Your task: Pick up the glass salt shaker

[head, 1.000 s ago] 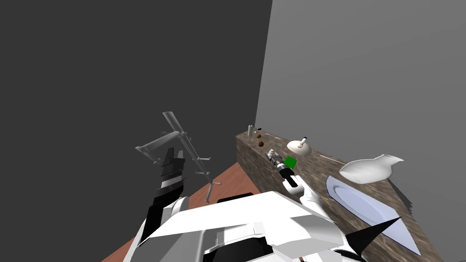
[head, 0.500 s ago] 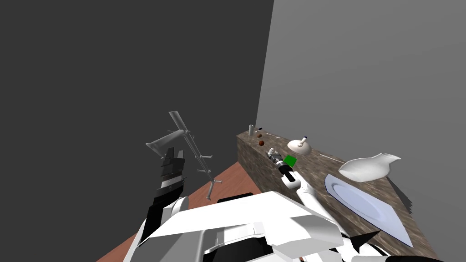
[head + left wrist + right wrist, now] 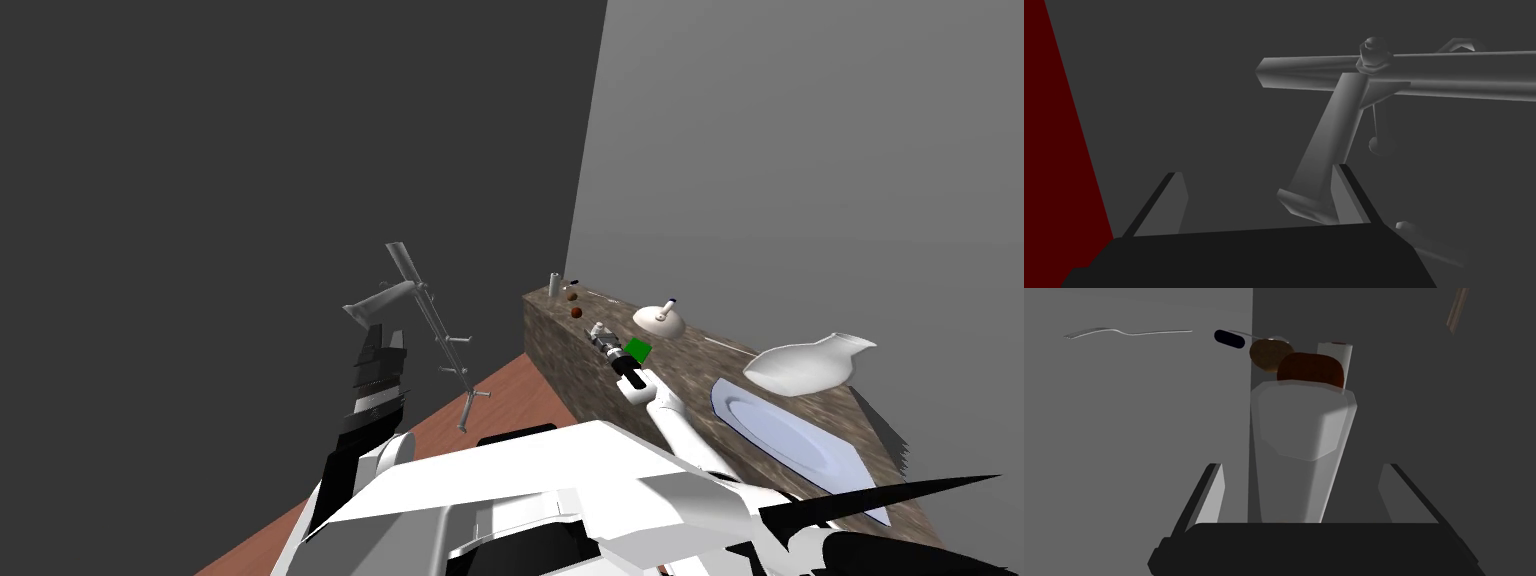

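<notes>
The salt shaker (image 3: pixel 1301 438) is a pale, see-through tapered jar with a faceted cap. It stands between my right gripper's (image 3: pixel 1303 467) open fingers, with a gap on each side. From the head view the shaker (image 3: pixel 597 329) shows small near the front edge of a brown stone-patterned counter (image 3: pixel 560 375), with my right gripper (image 3: pixel 604 339) reaching to it. My left gripper (image 3: pixel 385 338) is raised off to the left over the floor. It is open (image 3: pixel 1259 176), and a grey metal stand's arm (image 3: pixel 1324 160) lies close by its fingers.
Just beyond the shaker lie two brown balls (image 3: pixel 1311 368), a white cylinder (image 3: pixel 1339 350), a dark capsule (image 3: pixel 1229 338) and a fork (image 3: pixel 1124 333). A green cube (image 3: pixel 638 351), white dish (image 3: pixel 657 319), white jug (image 3: pixel 810 365) and plate (image 3: pixel 790 440) share the counter. The grey stand (image 3: pixel 435 335) rises from the red-brown floor.
My right arm has stretched further along the counter toward the shaker. My view has shifted a little, so the grey stand now sits closer to the counter in the picture.
</notes>
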